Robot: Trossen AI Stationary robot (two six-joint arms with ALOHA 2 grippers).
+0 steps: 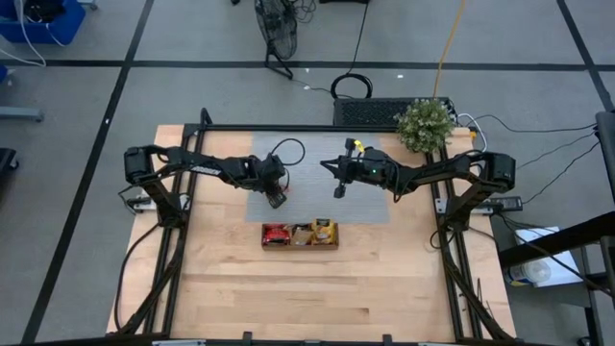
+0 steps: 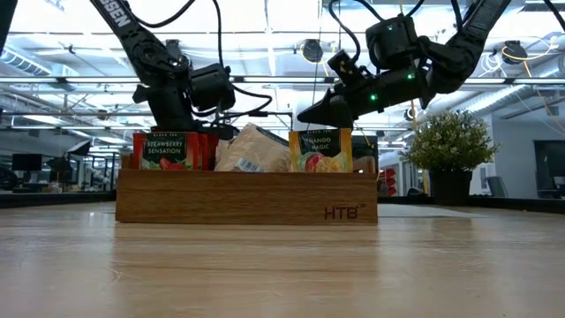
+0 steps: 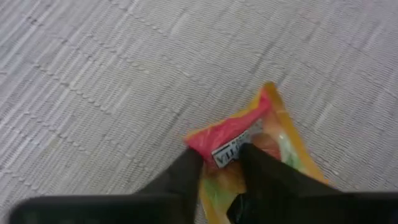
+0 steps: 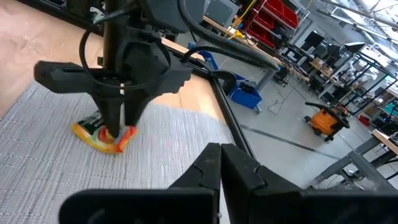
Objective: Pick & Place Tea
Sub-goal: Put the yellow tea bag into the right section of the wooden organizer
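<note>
A pale, grained wooden table is seen from above, framed by dark metal rails; on its far half a grey woven mat with a fine ribbed texture is laid flat. Two dark jointed arms are counted; both reach inward over the mat. Near the table's back right corner a bushy green potted plant is set. In front of the mat a long brown wooden tray is placed, its front wall stamped with letters; three compartments are filled, red packets at one end, a pale crumpled bundle in the middle, orange-yellow packets at the other end; an exact count in each cannot be made, since they overlap. The left gripper is lowered to the mat; its two dark fingers are pinched on one small glossy tea packet, red and orange-yellow, crumpled upward, its lower part hidden behind them and its label only partly legible. The right gripper is held above the mat, fingers pressed together on nothing.
</note>
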